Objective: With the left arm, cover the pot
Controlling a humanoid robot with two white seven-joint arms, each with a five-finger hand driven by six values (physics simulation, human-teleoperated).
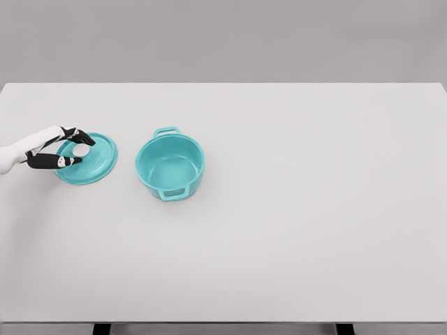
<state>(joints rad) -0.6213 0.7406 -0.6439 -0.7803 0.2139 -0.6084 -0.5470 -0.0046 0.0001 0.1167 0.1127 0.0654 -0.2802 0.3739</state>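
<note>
Two dark stubs, probably table legs, poke out under the near edge of the white table (293,265) at the bottom of the head view, both cut off by the frame so little more can be said of them. Beyond them the tabletop runs broad and bare across most of the picture.

Farther in, left of centre, stands the teal pot (170,167), upright and uncovered, its inside plain to see. One loop handle shows on its far rim and another on its near side; the near one is partly lost against the pot's wall.

Left of the pot, near it but apart, the teal lid (94,162) lies flat on the table. Its pale knob (81,150) sits at the middle, between the fingers of the left hand (61,148). The left arm enters from the left edge, white at the forearm and cut off by the frame. The dark fingers (78,134) are partly curled: one set reaches over the far side of the knob, another lies along its near side. They bracket the knob closely, but whether they actually press on it cannot be told at this size. The hand hides part of the lid's left portion.

No part of the right arm shows in the view.

At the back, the table's far edge meets a plain grey wall (223,38).
</note>
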